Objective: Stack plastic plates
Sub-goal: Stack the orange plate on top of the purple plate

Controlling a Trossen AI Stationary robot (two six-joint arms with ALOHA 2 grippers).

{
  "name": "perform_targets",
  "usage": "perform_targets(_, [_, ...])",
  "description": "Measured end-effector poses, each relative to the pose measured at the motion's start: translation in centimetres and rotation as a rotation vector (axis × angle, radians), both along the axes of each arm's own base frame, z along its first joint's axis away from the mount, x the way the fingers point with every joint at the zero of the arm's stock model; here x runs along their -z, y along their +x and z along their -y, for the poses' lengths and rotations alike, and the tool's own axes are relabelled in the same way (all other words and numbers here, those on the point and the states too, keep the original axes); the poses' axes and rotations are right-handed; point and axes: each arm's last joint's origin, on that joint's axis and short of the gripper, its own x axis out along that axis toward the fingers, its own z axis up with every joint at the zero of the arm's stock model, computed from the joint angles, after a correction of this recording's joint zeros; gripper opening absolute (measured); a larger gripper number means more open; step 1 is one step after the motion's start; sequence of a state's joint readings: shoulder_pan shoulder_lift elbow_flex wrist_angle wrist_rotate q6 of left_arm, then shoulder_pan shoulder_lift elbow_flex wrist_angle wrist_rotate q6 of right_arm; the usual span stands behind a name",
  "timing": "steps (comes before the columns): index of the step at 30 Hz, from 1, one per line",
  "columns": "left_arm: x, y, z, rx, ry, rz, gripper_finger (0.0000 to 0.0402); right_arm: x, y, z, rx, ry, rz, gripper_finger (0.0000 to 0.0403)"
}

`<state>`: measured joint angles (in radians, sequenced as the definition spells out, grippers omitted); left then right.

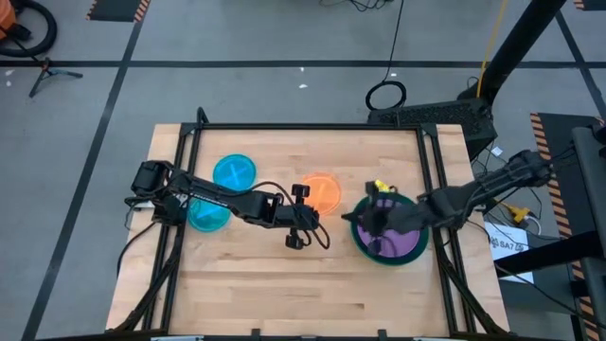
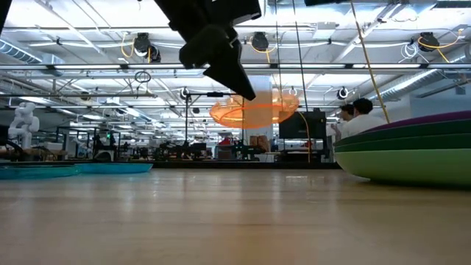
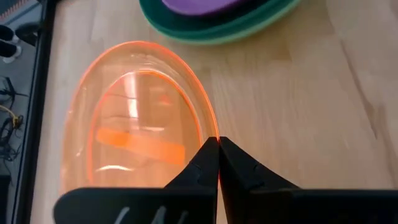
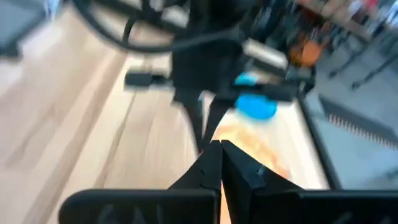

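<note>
A pale wooden table point(image 1: 312, 284) with a black frame stands on a grey floor marked with dark tape lines; the low view looks across it into a wide hall of ceiling lights and workstations, where a person point(image 2: 362, 116) sits at a screen.

The left gripper point(image 3: 217, 144) is clenched on the rim of the orange plate point(image 3: 134, 121), its two fingers pinched together with the rim's edge caught between them. The low view shows this plate lifted clear of the table and tilted. Beyond the plate from this gripper sits the stack of plates point(image 1: 390, 237): a purple plate point(image 3: 199, 5) on top, a dark layer beneath it and green plates point(image 3: 214, 34) under that. How many plates lie in the stack cannot be counted, since the rims overlap and the right arm covers part of it.

Behind the left gripper, back along its arm, two cyan plates rest flat on the wood, one point(image 1: 234, 172) partly free and the other point(image 1: 208, 217) half hidden under the arm.

The right gripper point(image 4: 220, 144) hovers over the stack with its fingers pressed shut on nothing. Its wrist view is smeared: ahead of it the left arm shows only as a dark shape, with a blur of orange and a patch of blue behind
</note>
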<state>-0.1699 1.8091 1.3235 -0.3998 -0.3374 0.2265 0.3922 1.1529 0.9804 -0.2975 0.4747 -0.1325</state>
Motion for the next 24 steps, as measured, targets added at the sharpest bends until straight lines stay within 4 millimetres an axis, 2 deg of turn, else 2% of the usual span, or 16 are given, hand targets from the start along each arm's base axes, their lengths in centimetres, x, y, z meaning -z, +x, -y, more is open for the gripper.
perform_targets(5, [0.2,-0.2,0.0,-0.009,-0.003,-0.021,0.0004,0.6,1.7,-0.7,0.054,0.001,-0.195,0.0])
perform_targets(10, [0.1,-0.2,0.0,-0.009,-0.004,-0.02,0.0004,2.0,3.5,-1.2,0.068,-0.027,-0.265,0.0012])
perform_targets(20, [0.1,-0.1,0.2,0.008,-0.029,-0.01,0.0004,5.2,6.1,0.5,0.153,-0.104,-0.367,0.0121])
perform_targets(24, [0.1,-0.1,0.4,0.017,-0.032,-0.009,0.0004,5.9,6.7,1.2,0.152,-0.135,-0.397,0.0149])
